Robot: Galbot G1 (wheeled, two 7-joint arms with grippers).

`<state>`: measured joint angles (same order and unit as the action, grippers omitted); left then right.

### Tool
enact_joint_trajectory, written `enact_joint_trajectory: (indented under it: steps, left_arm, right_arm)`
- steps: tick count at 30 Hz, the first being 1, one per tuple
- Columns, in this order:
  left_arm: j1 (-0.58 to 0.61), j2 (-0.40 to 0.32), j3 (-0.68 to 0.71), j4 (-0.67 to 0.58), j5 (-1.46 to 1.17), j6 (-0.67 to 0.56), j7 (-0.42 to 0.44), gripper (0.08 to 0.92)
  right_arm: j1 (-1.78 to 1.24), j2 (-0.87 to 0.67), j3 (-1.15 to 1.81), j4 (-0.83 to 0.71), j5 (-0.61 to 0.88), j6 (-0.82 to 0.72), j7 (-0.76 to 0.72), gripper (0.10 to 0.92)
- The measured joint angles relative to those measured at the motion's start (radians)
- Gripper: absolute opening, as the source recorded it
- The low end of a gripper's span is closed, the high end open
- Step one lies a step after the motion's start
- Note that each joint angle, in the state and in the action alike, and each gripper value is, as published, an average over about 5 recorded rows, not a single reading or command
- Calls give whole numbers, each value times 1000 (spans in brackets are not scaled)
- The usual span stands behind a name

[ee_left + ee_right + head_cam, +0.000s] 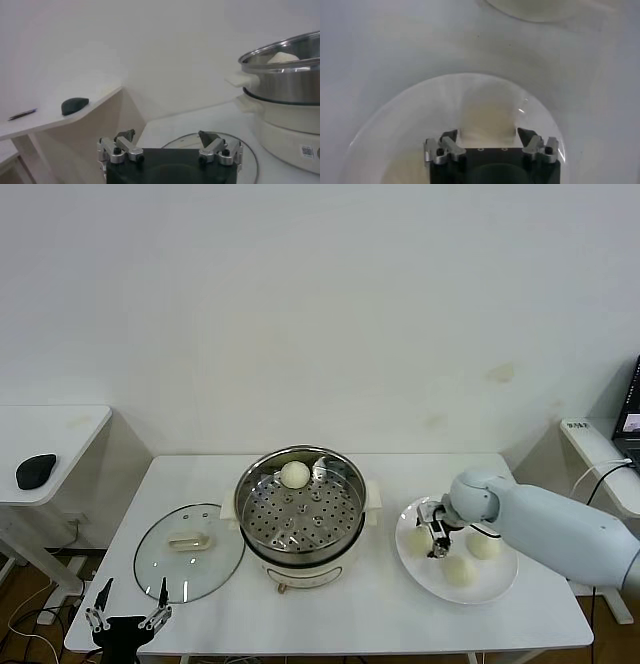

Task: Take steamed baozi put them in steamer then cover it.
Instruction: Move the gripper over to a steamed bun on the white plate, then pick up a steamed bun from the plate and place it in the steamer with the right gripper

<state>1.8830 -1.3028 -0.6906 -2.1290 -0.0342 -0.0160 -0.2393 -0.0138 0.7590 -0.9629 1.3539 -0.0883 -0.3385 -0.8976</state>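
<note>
Lower left, the left gripper (128, 616) hangs open and empty beside the glass cover (189, 551). At centre, the steamer (300, 519) holds one baozi (294, 474). At right, the right gripper (437, 536), jaws open, straddles a baozi (486, 120) on the white plate (425, 576).

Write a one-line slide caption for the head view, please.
Right gripper reaches a baozi on the white plate; one baozi sits in the steamer, lid beside.

A small sticker on the steamer (287, 102) base is too small to read.
</note>
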Motion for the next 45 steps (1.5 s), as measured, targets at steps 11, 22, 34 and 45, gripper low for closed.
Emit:
enact_joint_trajectory:
  steps: [11,22,34,45]
  left_arm:
    - [1,-1,0,-1,0,-2,-1,823]
    - [-5,3,8,-3,0,-2,-1,823]
    - [-1,12,5,-10,-2,-5,-1,823]
    - [-3,8,-15,-14,-10,-4,-1,823]
  right_arm:
    - [29,-10,0,11,16,-9,-28,554]
    - [208,-75,-49,101,112,-40,-80,553]
    - [537,-15,-194,181,293,-106,-73,562]
    - [651,184,-277,173,474,-196,-17,568]
